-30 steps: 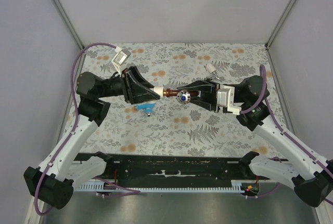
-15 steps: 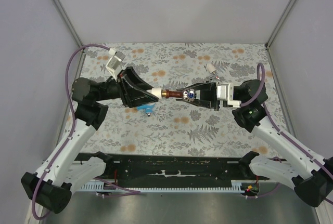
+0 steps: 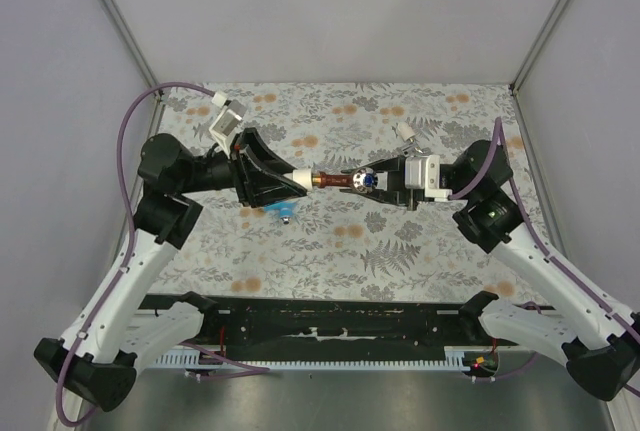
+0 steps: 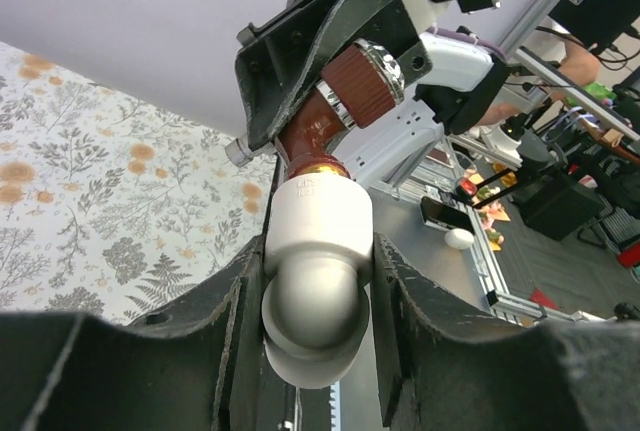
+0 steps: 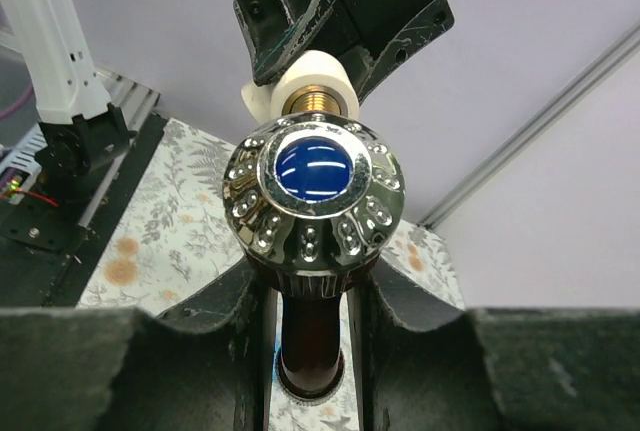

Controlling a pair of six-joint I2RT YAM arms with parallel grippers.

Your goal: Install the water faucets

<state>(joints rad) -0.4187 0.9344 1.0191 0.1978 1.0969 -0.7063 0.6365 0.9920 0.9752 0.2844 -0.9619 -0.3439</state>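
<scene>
Closest to me in the right wrist view, my right pincer (image 5: 310, 346) is pinched on the dark lower body of the copper faucet (image 5: 313, 196), one jaw on either side. The faucet's chrome knob with the blue centre faces back at my camera. Just behind the knob, the brass thread (image 5: 313, 101) runs straight on into the open mouth of the white fitting (image 5: 312, 79), and everything coming turns on that. The faucet's stem axis points from my right pincer directly at the fitting, and the two look in line, thread meeting socket. I cannot tell how deep the thread sits. On the far side of the fitting my left pincer (image 4: 318, 296) is clamped round its rounded elbow end, holding the mouth toward the faucet. I judge the next turn falls to my right arm, spinning the faucet about that axis, since it is the arm on the faucet side of the fitting, while the left only braces. Any tilt off that line could cross the thread. From above, the joined pair hangs across the middle of the table (image 3: 400, 241), clear of its surface. The faucet lies to the right of the fitting. The blue faucet (image 3: 282, 213) lies on the cloth just below the fitting. The white-silver faucet (image 3: 407, 132) stands well off, beyond and to the right of the fitting.
</scene>
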